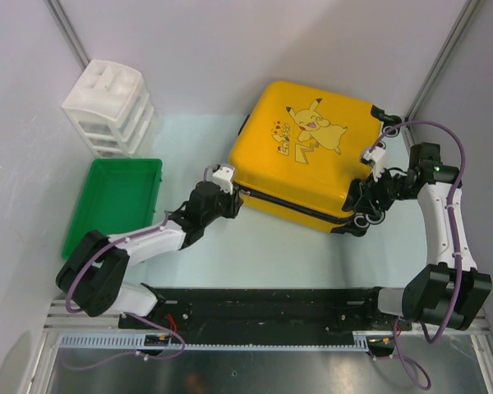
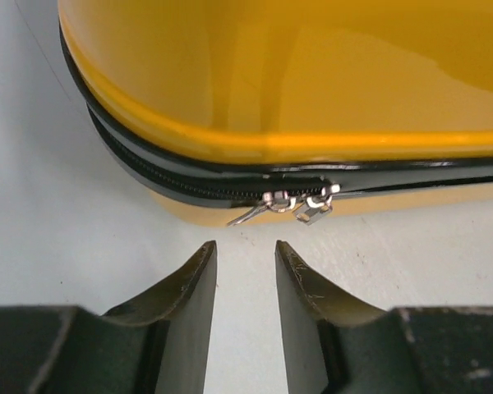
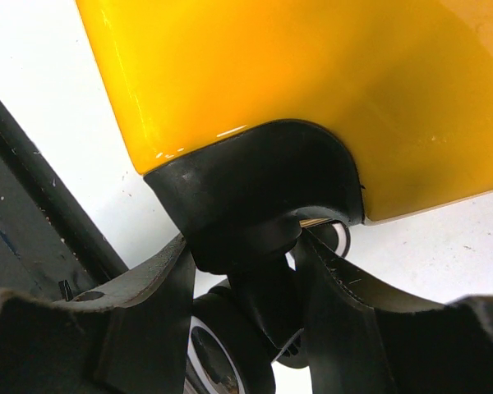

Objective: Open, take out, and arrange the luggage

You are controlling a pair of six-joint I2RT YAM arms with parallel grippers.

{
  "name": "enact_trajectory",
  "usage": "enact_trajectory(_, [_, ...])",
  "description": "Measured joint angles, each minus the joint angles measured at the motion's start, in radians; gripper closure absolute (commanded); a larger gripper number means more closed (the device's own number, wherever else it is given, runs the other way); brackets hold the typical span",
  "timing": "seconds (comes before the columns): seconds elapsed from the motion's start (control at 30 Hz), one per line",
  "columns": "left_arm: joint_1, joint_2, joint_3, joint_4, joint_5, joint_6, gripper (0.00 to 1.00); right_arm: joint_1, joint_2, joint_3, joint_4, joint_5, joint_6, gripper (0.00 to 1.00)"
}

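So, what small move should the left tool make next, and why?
Probably ease the left tool forward and close on the zipper pulls: they lie just ahead of its open jaws, the zipper is closed, and the right tool holds a wheel.

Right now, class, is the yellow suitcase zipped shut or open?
Shut. The suitcase lies closed, its halves meeting without a gap; in the left wrist view the black zipper runs joined, both metal pulls side by side.
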State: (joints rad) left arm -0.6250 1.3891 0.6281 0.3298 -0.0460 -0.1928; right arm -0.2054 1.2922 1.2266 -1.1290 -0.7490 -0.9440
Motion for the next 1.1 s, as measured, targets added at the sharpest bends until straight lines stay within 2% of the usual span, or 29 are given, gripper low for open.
enact_trajectory(0.2, [-0.011, 0.005, 0.041, 0.011, -0.02, -0.012, 0.55, -0.003, 0.005, 0.0, -0.002, -0.007, -0.003, 1.0])
enact_trajectory(0.43, [-0.021, 0.051, 0.092, 0.004, -0.062, 0.001, 0.66, -0.005, 0.01, 0.0, -0.002, -0.021, -0.001, 1.0])
enact_trajectory(0.63, [-0.027, 0.072, 0.103, 0.014, -0.081, 0.012, 0.8, -0.006, 0.014, 0.0, 0.0, -0.027, 0.008, 1.0])
enact_trajectory(0.73, [-0.029, 0.072, 0.1, 0.026, -0.085, 0.026, 0.92, -0.006, 0.014, 0.0, 0.0, -0.027, 0.008, 1.0])
enact_trajectory(0.77, [-0.03, 0.072, 0.099, 0.029, -0.084, 0.029, 1.0, -0.006, 0.014, 0.0, 0.0, -0.027, 0.008, 1.0])
enact_trajectory(1.1, [0.003, 0.051, 0.069, 0.058, -0.06, 0.088, 1.0, -0.008, 0.017, 0.0, -0.002, -0.031, 0.005, 1.0])
